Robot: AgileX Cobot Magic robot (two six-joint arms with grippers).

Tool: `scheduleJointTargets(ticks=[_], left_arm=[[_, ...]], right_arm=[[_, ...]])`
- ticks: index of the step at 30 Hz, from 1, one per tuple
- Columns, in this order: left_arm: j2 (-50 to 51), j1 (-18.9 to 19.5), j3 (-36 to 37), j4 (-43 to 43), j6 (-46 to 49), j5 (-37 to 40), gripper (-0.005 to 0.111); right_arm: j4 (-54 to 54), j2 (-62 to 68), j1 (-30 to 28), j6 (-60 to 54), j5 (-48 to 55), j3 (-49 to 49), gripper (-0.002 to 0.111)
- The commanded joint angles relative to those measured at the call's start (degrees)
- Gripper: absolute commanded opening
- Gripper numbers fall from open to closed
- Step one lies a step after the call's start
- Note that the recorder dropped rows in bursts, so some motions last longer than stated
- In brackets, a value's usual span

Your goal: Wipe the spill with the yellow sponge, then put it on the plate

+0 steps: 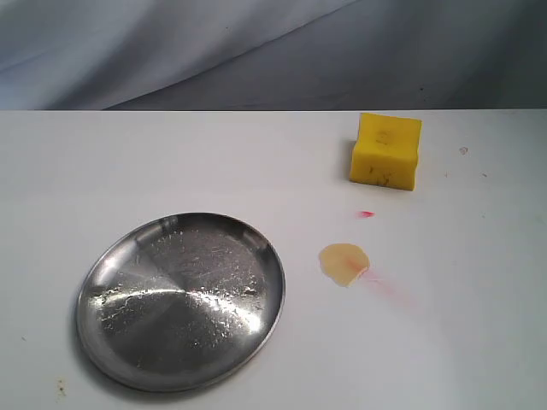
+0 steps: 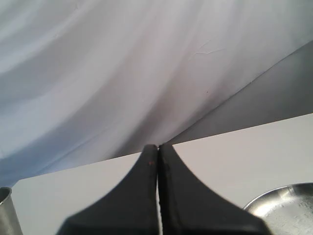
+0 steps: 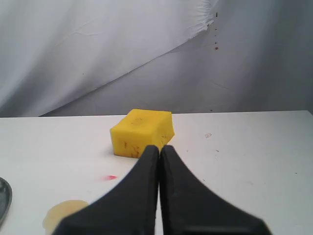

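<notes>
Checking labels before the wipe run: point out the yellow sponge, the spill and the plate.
yellow sponge (image 1: 385,164): exterior view, on its front face.
spill (image 1: 344,263): exterior view, middle of the puddle.
plate (image 1: 179,301): exterior view, bare centre of the dish.

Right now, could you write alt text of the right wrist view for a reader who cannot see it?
The right gripper, its black jaws shut, points at the yellow sponge sitting on a white table. Nearer the camera lie a small red dot and the tan spill; grey cloth hangs behind.
</notes>
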Motion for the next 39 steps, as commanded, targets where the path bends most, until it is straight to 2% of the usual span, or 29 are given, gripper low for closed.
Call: scheduleJointTargets(ticks=[1, 10, 14, 16, 19, 27, 34, 36, 39], left_arm=[[-0.2, 0.2, -0.2, -0.3, -0.5, -0.4, 0.000], [-0.2, 0.2, -0.2, -0.3, -0.5, -0.4, 0.000], [-0.2, 0.2, -0.2, -0.3, -0.5, -0.4, 0.000], [-0.2, 0.2, -0.2, -0.3, -0.5, -0.4, 0.000], [-0.2, 0.2, -0.2, -0.3, -0.5, -0.4, 0.000], [-0.2, 0.2, -0.2, -0.3, -0.5, -0.4, 0.000], [-0.2, 0.2, -0.2, -0.3, -0.5, -0.4, 0.000], [-0.2, 0.2, -0.2, -0.3, -0.5, -0.4, 0.000], [-0.2, 0.2, -0.2, -0.3, -0.5, -0.4, 0.000]], right_arm=[[0.1, -0.3, -0.4, 0.0, -0.5, 0.2, 0.000], [0.5, -0.3, -0.4, 0.4, -3.7, 0.2, 0.000], [10.4, -0.3, -0.4, 3.8, -11.2, 0.2, 0.000], [15.9, -0.3, -0.4, 4.3, -11.4, 0.2, 0.000], [16.3, 2.2, -0.4, 4.3, -8.7, -3.2, 0.000], [16.1, 29.9, -0.4, 1.1, -5.0, -17.7, 0.000], [16.6, 56.2, -0.4, -9.9, 7.7, -38.7, 0.001], [17.7, 62.7, -0.4, -13.4, 10.5, -44.2, 0.008], [19.0, 73.4, -0.4, -16.4, 16.1, -53.1, 0.028]])
